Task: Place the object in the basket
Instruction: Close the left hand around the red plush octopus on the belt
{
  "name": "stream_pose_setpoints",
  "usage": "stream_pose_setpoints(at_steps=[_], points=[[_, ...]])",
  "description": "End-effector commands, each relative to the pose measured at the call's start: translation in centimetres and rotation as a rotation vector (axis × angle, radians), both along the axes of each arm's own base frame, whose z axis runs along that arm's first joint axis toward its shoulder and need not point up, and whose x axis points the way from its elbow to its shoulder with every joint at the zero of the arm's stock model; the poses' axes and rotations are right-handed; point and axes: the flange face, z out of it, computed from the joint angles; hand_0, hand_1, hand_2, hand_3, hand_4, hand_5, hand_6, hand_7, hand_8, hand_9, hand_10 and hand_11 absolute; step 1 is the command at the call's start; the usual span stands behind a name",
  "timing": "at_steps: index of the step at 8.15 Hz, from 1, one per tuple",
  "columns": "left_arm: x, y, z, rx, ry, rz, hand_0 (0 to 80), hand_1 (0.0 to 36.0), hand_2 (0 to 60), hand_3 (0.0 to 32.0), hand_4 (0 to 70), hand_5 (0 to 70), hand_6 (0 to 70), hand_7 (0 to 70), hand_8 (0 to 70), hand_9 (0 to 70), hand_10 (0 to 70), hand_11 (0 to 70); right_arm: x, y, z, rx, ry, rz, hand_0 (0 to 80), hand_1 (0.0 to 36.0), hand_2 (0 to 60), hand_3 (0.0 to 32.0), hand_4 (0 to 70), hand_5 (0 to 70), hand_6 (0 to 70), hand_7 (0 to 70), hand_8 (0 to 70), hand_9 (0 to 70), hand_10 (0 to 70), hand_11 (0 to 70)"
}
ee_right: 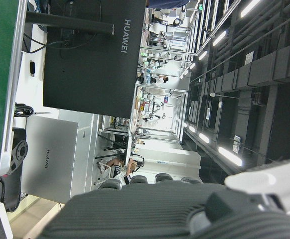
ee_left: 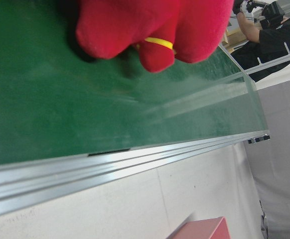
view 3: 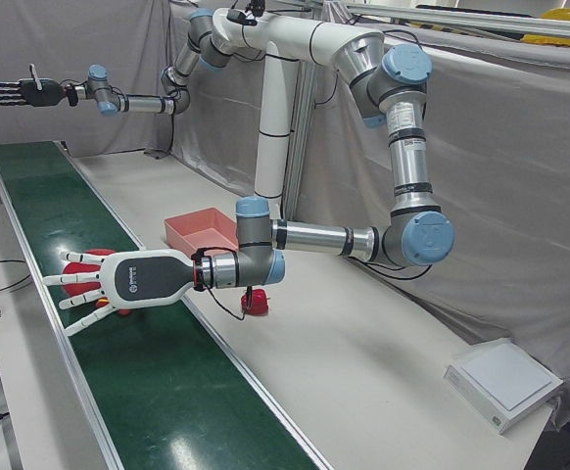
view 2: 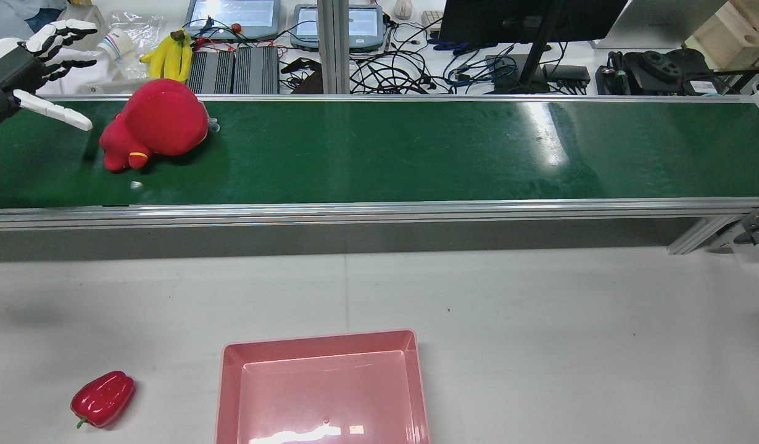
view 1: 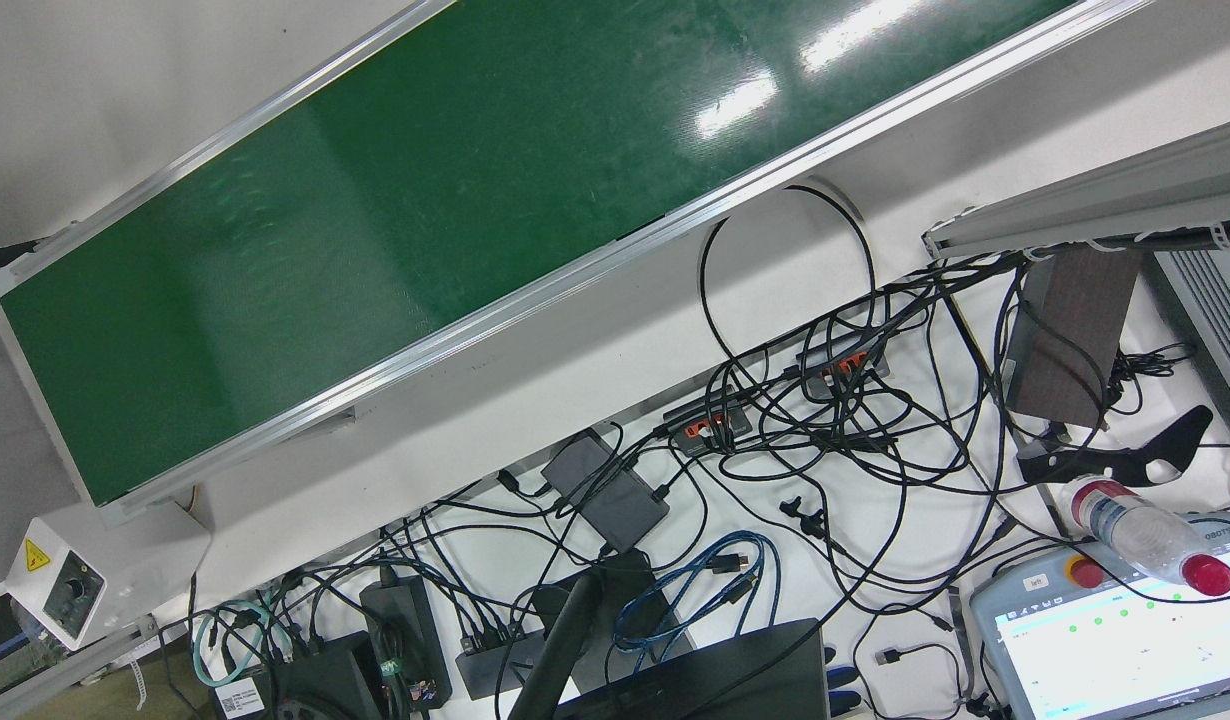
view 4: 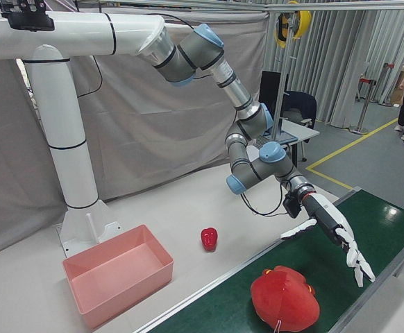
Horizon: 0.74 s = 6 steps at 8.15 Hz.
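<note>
Left hand (view 2: 37, 55) seen spread wide above the green belt (view 2: 379, 151), nothing held, just beside the red plush toy (view 2: 157, 123) lying on the belt. Red pepper (view 2: 103, 399) noted on the white surface (view 2: 540, 320), left of the pink basket (view 2: 323, 385). Right hand (view 3: 21, 91) raised, fingers spread, empty.

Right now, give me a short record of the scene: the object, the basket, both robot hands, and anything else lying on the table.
object: red plush toy lying on the green conveyor belt
basket: pink basket on the white table, nothing inside
left robot hand: open, fingers spread, beside the plush toy, not holding it
right robot hand: open, raised high over the far end of the belt
other item: red bell pepper on the table, apart from the basket
</note>
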Motion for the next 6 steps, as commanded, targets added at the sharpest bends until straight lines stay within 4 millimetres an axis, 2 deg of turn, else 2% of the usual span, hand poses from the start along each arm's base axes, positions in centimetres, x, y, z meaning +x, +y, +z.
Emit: stream_pose_setpoints(at_steps=[1, 2, 4, 6], points=[[0.6, -0.1, -0.5, 0.016, -0.024, -0.004, 53.9, 15.1, 0.1, 23.2, 0.0, 29.3, 3.7, 8.4, 13.8, 13.9, 2.2, 5.1, -0.1, 0.0, 0.0, 0.0, 0.0, -0.001, 0.0, 0.0, 0.0, 0.0, 0.0, 0.0, 0.0, 0.0, 0.0, 0.0, 0.0, 0.0], [2.5, 0.4, -0.2, 0.01, -0.024, 0.014, 54.0, 15.0, 0.4, 23.0, 0.0, 29.3, 3.8, 8.3, 14.0, 13.9, 2.1, 5.0, 0.0, 0.0, -0.1, 0.001, 0.0, 0.0, 0.0, 0.0, 0.0, 0.0, 0.0, 0.0, 0.0, 0.0, 0.0, 0.0, 0.0, 0.0], [4.7, 0.8, 0.6, -0.007, -0.022, 0.019, 52.8, 13.9, 0.1, 22.6, 0.0, 29.2, 3.8, 8.4, 14.7, 14.3, 2.3, 5.1, 0.0, 0.0, -0.1, 0.001, 0.0, 0.0, 0.0, 0.0, 0.0, 0.0, 0.0, 0.0, 0.0, 0.0, 0.0, 0.0, 0.0, 0.0], [4.7, 0.6, 1.3, -0.016, -0.027, 0.016, 52.0, 13.3, 0.6, 21.8, 0.0, 28.7, 4.0, 8.5, 15.1, 14.0, 2.0, 4.6, 0.0, 0.0, -0.1, 0.001, 0.0, 0.0, 0.0, 0.0, 0.0, 0.0, 0.0, 0.0, 0.0, 0.0, 0.0, 0.0, 0.0, 0.0]])
